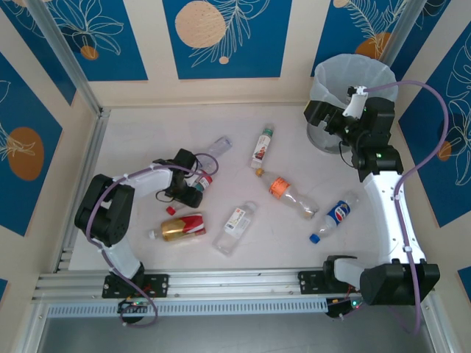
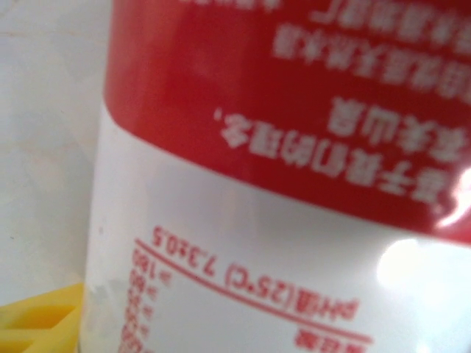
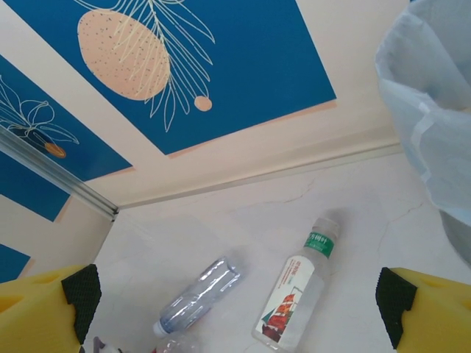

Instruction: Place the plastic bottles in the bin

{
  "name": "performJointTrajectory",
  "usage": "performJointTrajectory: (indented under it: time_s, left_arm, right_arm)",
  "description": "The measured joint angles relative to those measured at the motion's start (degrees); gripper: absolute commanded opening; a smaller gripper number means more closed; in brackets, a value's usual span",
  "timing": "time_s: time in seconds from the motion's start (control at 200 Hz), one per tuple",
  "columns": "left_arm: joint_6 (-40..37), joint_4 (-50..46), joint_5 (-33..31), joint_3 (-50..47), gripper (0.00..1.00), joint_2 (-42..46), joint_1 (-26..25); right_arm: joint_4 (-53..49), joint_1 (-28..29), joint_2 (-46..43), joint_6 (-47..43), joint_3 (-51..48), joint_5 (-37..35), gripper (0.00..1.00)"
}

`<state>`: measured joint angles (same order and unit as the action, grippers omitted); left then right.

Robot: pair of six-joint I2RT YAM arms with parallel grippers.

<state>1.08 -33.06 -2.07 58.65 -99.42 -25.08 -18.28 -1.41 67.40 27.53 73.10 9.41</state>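
Bottle, red label (image 2: 294,110), on table (image 1: 147,140), bracketed by left end effector (image 1: 191,184) for pickup; grip closure indeterminate. Right end effector (image 1: 319,116) wide open, empty, beside bin (image 1: 327,87). Remaining bottles (image 1: 293,195) scattered on table.

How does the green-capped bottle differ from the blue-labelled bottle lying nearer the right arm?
The green-capped bottle wears a white label with a red picture; the blue-labelled bottle has a blue cap. The green-capped bottle's cap points toward the back wall, the blue-labelled bottle's toward the near edge. Both are clear plastic and lie on their sides on the table.
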Motion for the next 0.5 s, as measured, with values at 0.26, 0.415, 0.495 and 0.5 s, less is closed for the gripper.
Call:
performJointTrajectory:
  time_s: [0.26,0.415,0.495,0.5]
  left_arm:
    - [-0.15,1.38,-0.96,-0.13,0.67,3.61,0.0]
    - [-0.04,2.54,-0.94,-0.7,0.65,8.11,0.0]
    - [0.02,2.8,-0.92,-0.94,0.63,10.16,0.0]
    - [0.04,2.82,-0.92,-0.98,0.63,10.36,0.0]
  right_arm:
    - [-0.15,1.05,0.68,2.27,-0.11,1.46,0.98]
    - [-0.22,1.36,0.68,3.56,-0.17,3.41,0.98]
    - [-0.24,1.75,0.68,4.11,-0.7,4.09,0.98]
    - [-0.24,1.81,0.68,4.2,-0.76,4.15,0.98]
